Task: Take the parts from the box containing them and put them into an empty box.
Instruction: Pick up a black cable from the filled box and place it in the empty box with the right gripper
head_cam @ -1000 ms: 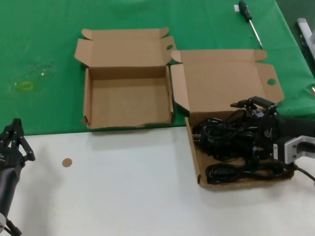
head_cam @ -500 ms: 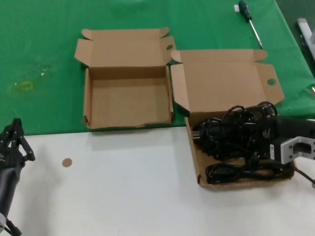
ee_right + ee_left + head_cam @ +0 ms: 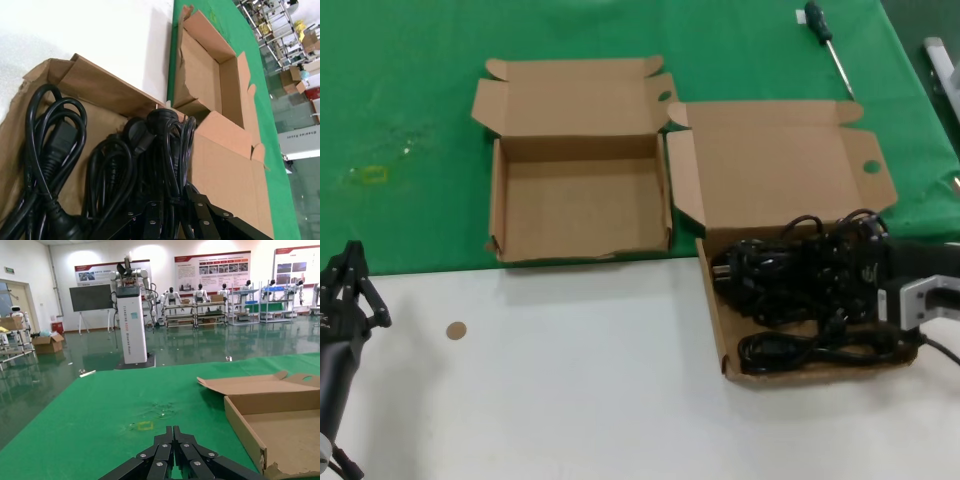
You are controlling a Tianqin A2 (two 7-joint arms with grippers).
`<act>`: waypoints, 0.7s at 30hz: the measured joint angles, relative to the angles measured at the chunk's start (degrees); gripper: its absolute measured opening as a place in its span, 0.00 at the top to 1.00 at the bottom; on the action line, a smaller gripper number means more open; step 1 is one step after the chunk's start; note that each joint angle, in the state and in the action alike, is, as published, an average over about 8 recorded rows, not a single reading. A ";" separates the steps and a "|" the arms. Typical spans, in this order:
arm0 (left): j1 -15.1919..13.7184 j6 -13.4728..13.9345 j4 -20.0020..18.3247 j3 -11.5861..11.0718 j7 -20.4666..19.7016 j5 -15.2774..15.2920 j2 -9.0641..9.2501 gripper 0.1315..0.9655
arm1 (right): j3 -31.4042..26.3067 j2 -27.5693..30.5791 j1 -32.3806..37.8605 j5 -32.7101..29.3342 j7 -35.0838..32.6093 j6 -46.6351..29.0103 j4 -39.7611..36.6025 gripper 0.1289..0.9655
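Both right fingers [image 3: 172, 212] clench a black cord [image 3: 167, 150]; left fingers [image 3: 173, 450] closed, idle

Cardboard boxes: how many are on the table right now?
2. The smaller brown cardboard box lies open and empty on the green cloth; the larger brown cardboard box sits to its right, holding the black power cords, where the right gripper reaches in.
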 joint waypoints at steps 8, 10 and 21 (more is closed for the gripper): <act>0.00 0.00 0.00 0.00 0.00 0.00 0.00 0.98 | 0.37 2.13 1.54 -0.69 5.29 -0.82 1.24 0.89; 0.00 0.00 0.00 0.00 0.00 0.00 0.00 0.98 | 0.60 2.59 2.15 -0.81 6.79 -0.92 1.73 0.89; 0.00 0.00 0.00 0.00 0.00 0.00 0.00 0.98 | 0.43 1.34 6.72 -2.25 13.23 0.16 4.25 0.89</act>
